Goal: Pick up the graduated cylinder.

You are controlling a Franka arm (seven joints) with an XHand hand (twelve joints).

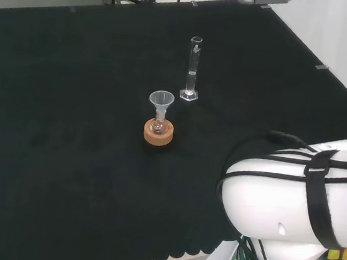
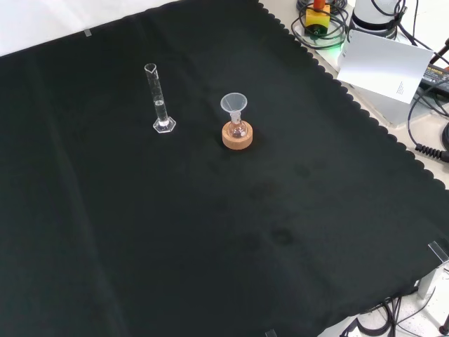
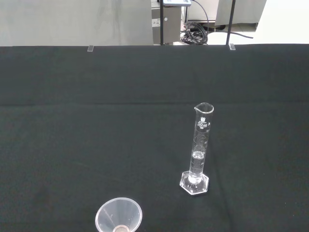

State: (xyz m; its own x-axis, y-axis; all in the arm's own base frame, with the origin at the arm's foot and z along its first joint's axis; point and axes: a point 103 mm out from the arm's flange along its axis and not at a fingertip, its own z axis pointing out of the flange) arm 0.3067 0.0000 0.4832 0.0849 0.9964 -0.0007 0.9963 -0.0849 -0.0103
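A tall clear graduated cylinder [image 1: 193, 69] stands upright on its hexagonal foot on the black cloth, with a little liquid low in it. In the front view the graduated cylinder [image 2: 160, 100] stands left of the funnel. The wrist view looks at the graduated cylinder [image 3: 199, 150] from a distance, free-standing with nothing touching it. A clear funnel [image 1: 161, 102] sits in a small flask on a cork ring [image 1: 158, 133], nearer the arm's base than the cylinder.
The arm's white links [image 1: 297, 200] stand at the head view's lower right. In the front view the funnel [image 2: 233, 105] and cork ring [image 2: 237, 136] stand mid-cloth; cables and a white card [image 2: 386, 64] lie beyond the cloth's scalloped edge at the upper right.
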